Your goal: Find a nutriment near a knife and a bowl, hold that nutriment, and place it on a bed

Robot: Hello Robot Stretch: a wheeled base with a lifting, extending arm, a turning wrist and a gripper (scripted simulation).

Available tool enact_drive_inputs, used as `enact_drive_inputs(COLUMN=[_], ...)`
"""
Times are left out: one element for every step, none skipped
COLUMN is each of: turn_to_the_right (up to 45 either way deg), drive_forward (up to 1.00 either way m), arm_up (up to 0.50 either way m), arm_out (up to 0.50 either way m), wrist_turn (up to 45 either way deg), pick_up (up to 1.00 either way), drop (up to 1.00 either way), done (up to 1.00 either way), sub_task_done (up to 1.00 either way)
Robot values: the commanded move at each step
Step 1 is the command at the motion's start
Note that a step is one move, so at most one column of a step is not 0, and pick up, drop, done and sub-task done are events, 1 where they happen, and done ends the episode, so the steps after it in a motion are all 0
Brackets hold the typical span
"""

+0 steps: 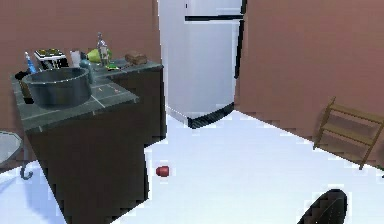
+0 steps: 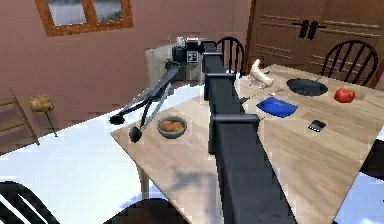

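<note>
Though I cannot tell whether the jaws hold anything, the bowl (image 2: 171, 135) on the table (image 2: 300, 160) contains orange-red food (image 2: 174, 125).

Items (image 1: 75, 57) at the back of the counter (image 1: 115, 95) are too small to name; whether the gripper (image 2: 128, 121) holds anything is unclear.

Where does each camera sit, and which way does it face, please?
Forward view: on the robot, looking ahead and somewhat down at a counter and fridge.
Arm side view: on the robot's body, looking out sideways over a wooden table; the arm and gripper show.
Shared: probably the wooden rack, forward view's right edge, arm side view's left edge.
</note>
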Motion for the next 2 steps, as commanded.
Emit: enact_drive_inputs(turn_to_the_right=[0.0, 0.0], drive_forward=[0.0, 0.0], arm_up=[0.0, 0.0], arm_out=[0.0, 0.0], wrist_turn=[45.0, 45.0], pick_up=[0.0, 0.0], drop=[0.0, 0.0], done=[0.0, 0.0], sub_task_done=[0.0, 0.0])
